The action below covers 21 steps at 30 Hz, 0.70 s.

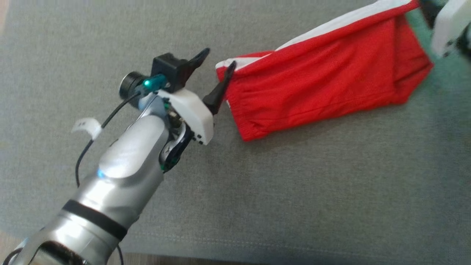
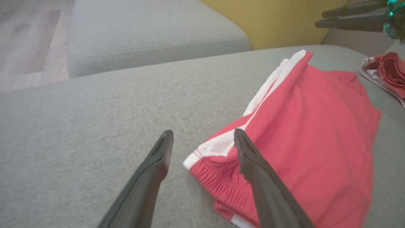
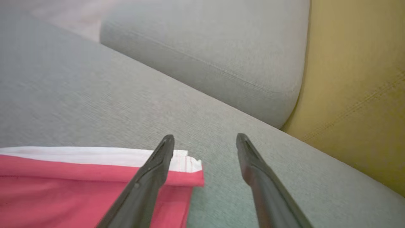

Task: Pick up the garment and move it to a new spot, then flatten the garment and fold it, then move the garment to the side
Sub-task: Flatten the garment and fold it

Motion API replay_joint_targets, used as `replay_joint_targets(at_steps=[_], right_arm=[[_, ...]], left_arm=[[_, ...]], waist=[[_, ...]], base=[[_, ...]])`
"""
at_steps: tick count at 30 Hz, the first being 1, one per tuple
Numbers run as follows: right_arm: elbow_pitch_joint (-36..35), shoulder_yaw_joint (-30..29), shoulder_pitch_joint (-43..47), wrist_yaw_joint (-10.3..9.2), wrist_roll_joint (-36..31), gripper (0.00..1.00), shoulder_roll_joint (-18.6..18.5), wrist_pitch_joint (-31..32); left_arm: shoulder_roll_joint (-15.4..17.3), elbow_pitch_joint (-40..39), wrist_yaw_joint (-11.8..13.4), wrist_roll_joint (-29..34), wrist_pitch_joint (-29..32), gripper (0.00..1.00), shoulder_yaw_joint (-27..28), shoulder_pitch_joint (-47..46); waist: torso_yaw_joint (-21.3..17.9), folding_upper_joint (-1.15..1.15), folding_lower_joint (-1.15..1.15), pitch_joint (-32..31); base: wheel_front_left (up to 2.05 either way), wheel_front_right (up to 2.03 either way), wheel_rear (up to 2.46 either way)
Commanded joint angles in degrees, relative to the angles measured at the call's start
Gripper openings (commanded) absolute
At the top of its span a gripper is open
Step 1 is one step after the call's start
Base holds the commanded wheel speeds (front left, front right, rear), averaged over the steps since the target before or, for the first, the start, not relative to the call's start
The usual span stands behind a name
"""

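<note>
Garment (image 1: 323,73) flat on sofa (image 1: 294,184), left hand (image 1: 219,59) and right hand (image 3: 205,137) wide open, empty

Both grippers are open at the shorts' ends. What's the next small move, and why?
Probably lift the left gripper clear of the waistband corner: the red shorts lie folded and flat on the grey cushion, and the right gripper is open too, so nothing is held.
</note>
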Motion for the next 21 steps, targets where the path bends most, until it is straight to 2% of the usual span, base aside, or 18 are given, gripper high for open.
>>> replay_joint_targets(at_steps=[1,11,16,21], right_arm=[[-0.31,-0.74,3.07,-0.05,1.03,1.0,0.41,-2.02],[1.24,-5.45,13.15,-0.05,0.63,1.0,5.05,-19.74],[0.39,-10.09,17.66,-0.05,-2.98,1.0,6.51,-21.76],[-5.95,-22.74,24.57,-0.05,-10.08,1.0,7.73,-21.85]], left_arm=[[2.28,-0.94,0.84,0.45,-0.87,1.0,2.1,-0.16],[4.11,-3.73,7.28,-3.54,-4.72,1.0,10.66,7.98],[4.88,-10.16,10.61,-1.12,-4.95,1.0,16.89,13.32],[3.39,-16.6,12.44,2.93,-4.97,1.0,24.05,21.0]], waist=[[-1.55,0.0,0.0,-3.02],[-5.72,0.0,0.0,-12.74],[-7.31,0.0,0.0,-15.78],[-8.39,0.0,0.0,-17.98]], base=[[0.0,0.0,0.0],[0.0,0.0,0.0],[0.0,0.0,0.0],[0.0,0.0,0.0]])
